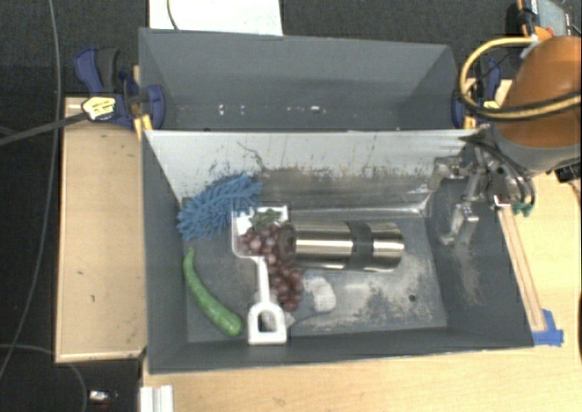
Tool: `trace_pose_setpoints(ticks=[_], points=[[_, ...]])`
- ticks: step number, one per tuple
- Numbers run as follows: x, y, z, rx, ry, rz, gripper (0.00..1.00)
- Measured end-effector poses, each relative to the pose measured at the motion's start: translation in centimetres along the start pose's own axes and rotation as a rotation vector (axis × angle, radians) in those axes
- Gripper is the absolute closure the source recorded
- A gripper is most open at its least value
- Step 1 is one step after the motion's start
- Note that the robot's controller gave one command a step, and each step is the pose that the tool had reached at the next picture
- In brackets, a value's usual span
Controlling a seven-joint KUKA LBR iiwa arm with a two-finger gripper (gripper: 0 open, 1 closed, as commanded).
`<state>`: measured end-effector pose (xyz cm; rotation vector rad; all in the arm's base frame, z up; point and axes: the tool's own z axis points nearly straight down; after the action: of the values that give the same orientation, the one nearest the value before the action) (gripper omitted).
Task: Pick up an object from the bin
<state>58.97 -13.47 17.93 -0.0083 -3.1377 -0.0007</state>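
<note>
A: Where's the hand sitting rn?
B: I'm seeing the hand [457, 224] hanging at the right side of the bin [300, 74], over the sloping right wall, just off the flat floor. Can't tell if it's set wide or narrow from this angle, tbh
A: What's lying closest to it?
B: The steel flask [348, 248]. It's lying on its side approx mid-floor w/ a dark band round it, right end pointing toward the hand but apart from it
A: And the rest?
B: Purple grapes [271, 242] are touching the flask's left end and lying over a white scoop [264, 283], its handle pointing at the front wall. A small pale lump [320, 292] is resting just in front of the flask, beside the grapes. A green pepper-like thing [207, 296] is lying front left, and a blue fuzzy duster [218, 204] is leaning on the left wall toward the back
</note>
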Motion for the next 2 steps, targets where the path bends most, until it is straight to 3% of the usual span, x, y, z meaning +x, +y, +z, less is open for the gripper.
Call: trace_pose_setpoints(ticks=[1, 2], points=[[-0.1, 0.1, -0.5, 0.001, -0.008, -0.005, 0.0], [0.1, 8.0, 11.0, -0.001, -0.003, -0.078, 0.0]])
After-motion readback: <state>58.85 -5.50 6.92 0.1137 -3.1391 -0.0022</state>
